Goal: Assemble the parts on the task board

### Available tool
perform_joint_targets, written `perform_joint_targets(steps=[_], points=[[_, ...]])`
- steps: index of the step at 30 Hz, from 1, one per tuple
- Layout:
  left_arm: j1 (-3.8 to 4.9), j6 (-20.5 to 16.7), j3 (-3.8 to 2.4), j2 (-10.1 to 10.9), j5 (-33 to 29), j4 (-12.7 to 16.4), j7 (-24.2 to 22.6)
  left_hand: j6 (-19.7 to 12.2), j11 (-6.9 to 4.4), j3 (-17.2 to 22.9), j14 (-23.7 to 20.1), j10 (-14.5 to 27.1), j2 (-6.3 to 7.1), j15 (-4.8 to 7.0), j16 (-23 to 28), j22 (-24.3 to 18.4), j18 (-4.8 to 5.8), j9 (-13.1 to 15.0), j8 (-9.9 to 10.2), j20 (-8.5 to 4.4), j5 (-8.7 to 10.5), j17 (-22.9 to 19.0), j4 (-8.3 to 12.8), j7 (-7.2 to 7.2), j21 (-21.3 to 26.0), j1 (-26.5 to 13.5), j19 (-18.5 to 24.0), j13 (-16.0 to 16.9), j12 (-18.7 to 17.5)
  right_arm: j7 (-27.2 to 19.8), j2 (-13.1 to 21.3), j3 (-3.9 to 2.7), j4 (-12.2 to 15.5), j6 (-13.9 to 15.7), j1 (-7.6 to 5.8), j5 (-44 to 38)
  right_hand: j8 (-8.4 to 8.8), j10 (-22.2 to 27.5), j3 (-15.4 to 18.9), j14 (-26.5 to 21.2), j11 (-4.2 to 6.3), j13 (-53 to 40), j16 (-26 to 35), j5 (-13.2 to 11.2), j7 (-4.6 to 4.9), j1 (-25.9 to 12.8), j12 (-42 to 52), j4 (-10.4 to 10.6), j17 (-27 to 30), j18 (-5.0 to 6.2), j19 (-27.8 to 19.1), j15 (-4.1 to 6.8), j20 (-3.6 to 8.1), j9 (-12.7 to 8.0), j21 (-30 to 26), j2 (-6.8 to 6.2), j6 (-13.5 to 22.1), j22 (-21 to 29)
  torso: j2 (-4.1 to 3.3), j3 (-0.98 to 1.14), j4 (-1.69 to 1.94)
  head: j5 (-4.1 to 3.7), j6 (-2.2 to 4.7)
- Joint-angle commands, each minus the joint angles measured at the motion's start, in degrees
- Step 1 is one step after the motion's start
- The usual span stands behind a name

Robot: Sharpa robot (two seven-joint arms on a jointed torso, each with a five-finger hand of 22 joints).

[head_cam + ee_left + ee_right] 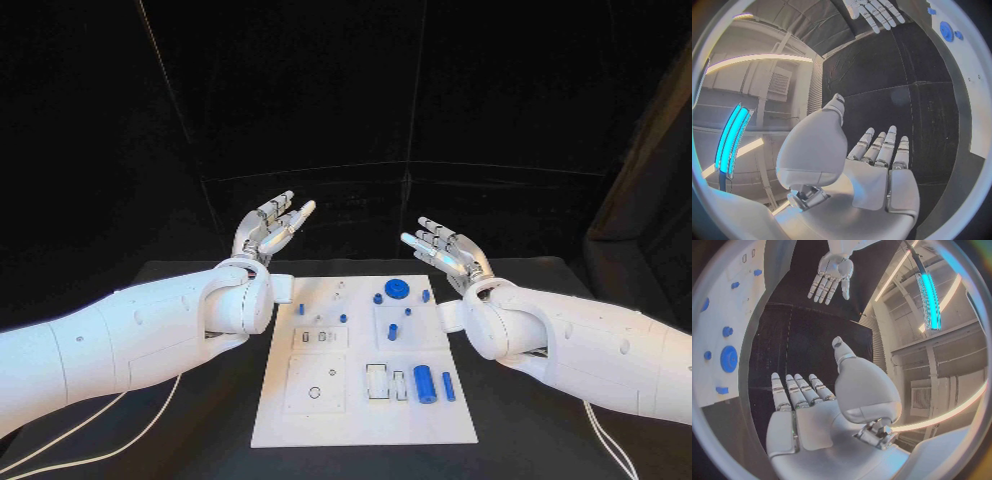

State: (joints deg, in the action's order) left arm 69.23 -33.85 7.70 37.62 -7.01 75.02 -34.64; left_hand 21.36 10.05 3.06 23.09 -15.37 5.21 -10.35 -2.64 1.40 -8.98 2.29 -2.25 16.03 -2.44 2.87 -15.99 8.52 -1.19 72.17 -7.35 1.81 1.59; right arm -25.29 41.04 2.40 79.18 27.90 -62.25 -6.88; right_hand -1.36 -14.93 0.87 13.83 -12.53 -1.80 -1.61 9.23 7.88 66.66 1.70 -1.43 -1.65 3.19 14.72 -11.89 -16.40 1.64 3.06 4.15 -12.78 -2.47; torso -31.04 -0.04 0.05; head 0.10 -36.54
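The task looks barely begun: the white task board (pixel 364 400) lies mid-worktop (pixel 173 440) with its blue parts (pixel 424 383) lying loose or standing on it, none in a grip. The left robot hand (pixel 270 228) and right robot hand (pixel 446 250) hover past the board's far edge, fingers spread, holding nothing. Apparently every part remains to be fitted.

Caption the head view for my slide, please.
Both hands, left and right, raised open beyond the task board; blue parts untouched.
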Motion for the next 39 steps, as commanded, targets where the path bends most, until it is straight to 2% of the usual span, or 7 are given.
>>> perform_joint_targets(steps=[1, 4, 7, 10, 18, 25, 39], points=[[0.14, 3.86, 0.01, -0.09, -2.14, -0.15, -3.41, 1.87, 0.66, 0.0, 3.3, -1.87, -0.48, -0.42, -0.84, 0.33, -0.99, 0.24, -0.35, 0.65, -0.39, 0.5, -0.39, 4.02, -0.67, 1.54, -1.29, 0.26, 0.53, 2.38, -0.44, 0.21, -1.23, -10.32, -0.37, -5.47, -2.26, -13.82, -0.63, 14.89, -2.22, -1.27, -2.86, -0.37, 8.63, 7.62, 2.51, -4.8, -1.43, 2.66, 8.45, -1.9, -0.02, 1.23, 3.44, 0.33, -10.59, -1.6, 0.0, 0.0, 0.01, 0.0, -0.01], [0.14, 3.86, 0.01, -0.09, -2.14, -0.15, -3.41, 3.87, 1.37, -0.17, 8.45, -4.25, -1.1, -1.04, -2.24, 1.02, -0.47, 0.41, -0.65, 0.79, -0.34, 1.21, -0.11, 4.72, -1.82, 1.87, -4.58, 0.44, 0.83, 2.81, -0.73, 0.39, -2.08, -12.19, -0.55, -6.36, -4.93, -31.63, -1.28, 32.49, -0.86, -2.44, -6.79, 0.53, 7.73, 10.13, 6.23, -6.98, -2.58, 5.41, 18.86, 0.02, -0.28, 2.49, 7.77, 0.9, -23.28, -3.45, 0.0, 0.0, 0.01, 0.0, -0.01], [0.14, 3.86, 0.01, -0.09, -2.14, -0.15, -3.41, 5.8, 1.52, -0.66, 10.85, -5.09, -1.49, -1.79, -2.77, 1.44, 0.29, 0.54, -0.84, 0.85, -0.33, 1.4, 0.12, 4.9, -2.71, 2.09, -6.99, 0.43, 0.7, 2.96, -0.83, 0.44, -2.35, -12.8, -0.61, -6.66, -5.4, -34.64, -1.33, 36.02, -0.04, -2.1, -7.19, 0.46, 7.25, 10.34, 6.47, -7.7, -2.3, 6.46, 23.44, 0.94, -0.24, 2.58, 9.64, 1.0, -27.76, -4.04, 0.0, 0.0, 0.01, 0.0, -0.01], [0.57, 6.76, 0.04, 1.51, -1.64, -0.57, -2.9, 8.46, 2.14, -1.01, 14.35, -7.59, -1.94, -2.08, -3.66, 1.75, 0.68, 0.78, -1.29, 0.81, -0.25, 1.76, 0.37, 5.39, -3.37, 2.31, -8.96, 0.66, 1.04, 0.94, -0.09, 0.44, -5.72, -6.05, -2.42, -19.29, -5.08, -35.96, -1.29, 37.48, 0.29, -1.85, -6.67, 0.34, 6.94, 10.24, 5.97, -8.19, -2.03, 6.8, 24.26, 1.27, -0.24, 2.33, 9.91, 1.04, -29.68, -3.87, -2.12, 0.11, -0.29, 0.21, -0.03], [0.56, 9.52, 0.05, 2.53, 0.48, -0.19, -2.29, 28.23, 1.6, -2.91, 33.62, -35.81, -4.46, 1.23, -10.81, 6.31, -1.68, 2.59, -5.38, -0.07, -0.34, 4.17, 2.44, 5.85, -13.67, 2.96, -35.13, 2.9, 7.71, 3.03, 0.45, 0.43, -5.73, -5.22, -4.47, -27.56, -4.5, -41.3, -2.17, 44.37, 1.7, -1.8, -6.16, 0.25, 5.86, 10.66, 4.75, -10.66, -2.06, 7.48, 29.14, 2.99, 0.58, 2.24, 12.11, 1.65, -38.57, -3.87, -3.53, 0.47, 0.45, 0.19, 0.43], [0.55, 12.11, 0.05, 4.68, 8.04, 2.31, -1.25, 31.81, -0.59, -4.9, 42.33, -43.27, -5.58, 3.89, -12.74, 6.59, -1.72, 2.0, -4.98, -2.62, -0.26, 6.2, 4.28, 4.25, -15.74, 3.27, -42.6, 2.64, 8.85, 6.83, 0.8, 0.42, -6.06, -6.71, -6.94, -39.23, -4.05, -45.4, -2.45, 48.24, 2.9, -1.82, -5.86, 0.8, 4.81, 11.02, 4.12, -13.87, -2.2, 7.5, 32.43, 4.27, 1.81, 2.22, 13.7, 0.41, -41.85, -4.02, -5.33, 0.34, 0.9, -0.44, 0.72], [0.54, 12.7, 0.06, 10.44, 11.33, 13.8, 2.17, 35.15, -2.21, -6.83, 50.24, -48.53, -6.11, 6.2, -14.85, 6.39, -1.6, 1.63, -3.94, -5.14, -0.3, 10.69, 8.25, 3.18, -16.94, 5.13, -50.42, 2.39, 7.85, 22.57, 0.31, 0.38, -4.11, -12.37, -10.27, -72.55, -3.85, -55.53, -3.6, 69.25, 7.17, -2.09, -14.22, 0.75, 1.95, 9.87, 4.01, -14.66, -6.92, 7.45, 47.75, 11.04, 9.28, 2.23, 26.79, -0.68, -47.08, -10.08, -9.46, -0.01, 1.66, -2.23, 1.68]])
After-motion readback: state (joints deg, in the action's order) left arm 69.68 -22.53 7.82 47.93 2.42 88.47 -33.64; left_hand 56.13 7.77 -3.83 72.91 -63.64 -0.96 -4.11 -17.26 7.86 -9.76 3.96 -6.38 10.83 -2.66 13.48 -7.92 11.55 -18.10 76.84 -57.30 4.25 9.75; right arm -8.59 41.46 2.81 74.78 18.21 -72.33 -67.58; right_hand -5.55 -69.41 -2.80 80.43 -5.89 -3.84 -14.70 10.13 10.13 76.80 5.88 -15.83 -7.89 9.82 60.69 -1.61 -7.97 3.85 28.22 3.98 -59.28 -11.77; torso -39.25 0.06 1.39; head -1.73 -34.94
